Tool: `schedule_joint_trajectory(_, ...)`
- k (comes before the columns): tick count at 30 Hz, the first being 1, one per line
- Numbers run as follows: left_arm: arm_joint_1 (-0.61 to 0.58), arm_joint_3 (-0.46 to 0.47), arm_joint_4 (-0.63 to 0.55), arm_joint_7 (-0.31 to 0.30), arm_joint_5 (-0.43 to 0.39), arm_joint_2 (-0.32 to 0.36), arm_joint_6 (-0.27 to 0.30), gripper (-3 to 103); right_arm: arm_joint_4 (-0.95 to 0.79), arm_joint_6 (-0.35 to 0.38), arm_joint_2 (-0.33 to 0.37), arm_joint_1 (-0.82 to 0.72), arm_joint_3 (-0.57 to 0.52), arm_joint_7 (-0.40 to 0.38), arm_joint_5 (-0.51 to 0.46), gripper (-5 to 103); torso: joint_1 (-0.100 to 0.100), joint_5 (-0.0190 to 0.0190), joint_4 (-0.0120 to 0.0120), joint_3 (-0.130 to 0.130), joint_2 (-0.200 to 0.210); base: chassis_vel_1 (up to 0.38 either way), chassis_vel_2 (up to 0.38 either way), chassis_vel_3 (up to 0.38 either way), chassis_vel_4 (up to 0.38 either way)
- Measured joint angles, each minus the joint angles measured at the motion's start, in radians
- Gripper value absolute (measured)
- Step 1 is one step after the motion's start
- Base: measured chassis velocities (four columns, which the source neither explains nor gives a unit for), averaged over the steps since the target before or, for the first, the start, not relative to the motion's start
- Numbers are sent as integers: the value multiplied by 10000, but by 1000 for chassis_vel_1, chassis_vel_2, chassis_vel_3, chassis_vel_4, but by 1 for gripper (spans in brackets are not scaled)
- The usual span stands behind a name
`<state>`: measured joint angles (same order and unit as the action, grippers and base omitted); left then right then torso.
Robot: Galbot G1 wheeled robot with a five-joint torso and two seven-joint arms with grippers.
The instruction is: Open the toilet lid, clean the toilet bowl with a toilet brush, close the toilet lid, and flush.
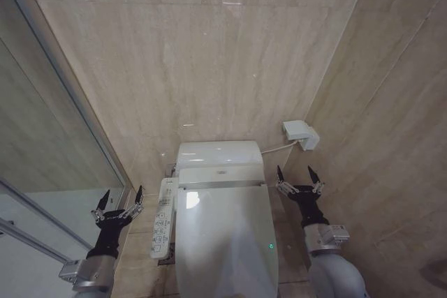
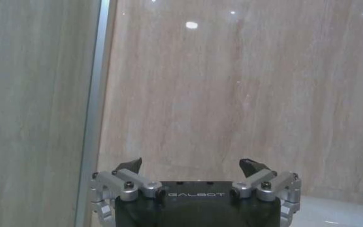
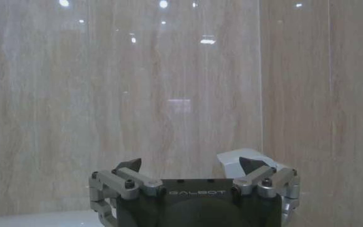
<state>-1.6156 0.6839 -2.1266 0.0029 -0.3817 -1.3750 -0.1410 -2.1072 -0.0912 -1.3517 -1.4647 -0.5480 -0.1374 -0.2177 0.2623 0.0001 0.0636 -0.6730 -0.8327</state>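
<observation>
The white toilet lid (image 1: 227, 235) lies down flat over the toilet bowl, which it hides; the white side control panel (image 1: 162, 225) runs along the toilet's left side. The toilet brush is out of view. My left gripper (image 1: 121, 198) is raised beside that panel, left of the toilet, open and holding nothing. To the right of the toilet, my right gripper (image 1: 299, 174) hangs level with the lid's back edge, open and empty. Both wrist views show the open fingers, left (image 2: 130, 165) and right (image 3: 128, 165), pointing at the beige wall.
The white tank (image 1: 218, 154) stands against the beige tiled wall behind the lid. A white wall box (image 1: 301, 134) with a cable sits right of the tank, close to my right gripper. A glass partition with a metal frame (image 1: 66, 88) closes off the left side.
</observation>
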Motion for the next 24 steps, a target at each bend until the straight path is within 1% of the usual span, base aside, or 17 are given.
schedule_joint_trajectory(2, -72, 98, -96, 45, -110, -10, -2, 100, 0, 0, 0, 0, 0, 0, 0, 100, 0, 0, 0, 0, 0, 0, 0, 0, 0)
schedule_joint_trajectory(6, -159, 292, -108, 254, -11, -57, -81, 100, 0, 0, 0, 0, 0, 0, 0, 100, 0, 0, 0, 0, 0, 0, 0, 0, 0)
schedule_joint_trajectory(24, -224, 165, -176, 216, 318, -213, 21, 100, 0, 0, 0, 0, 0, 0, 0, 100, 0, -1, 0, -1, 0, 0, 0, 0, 0)
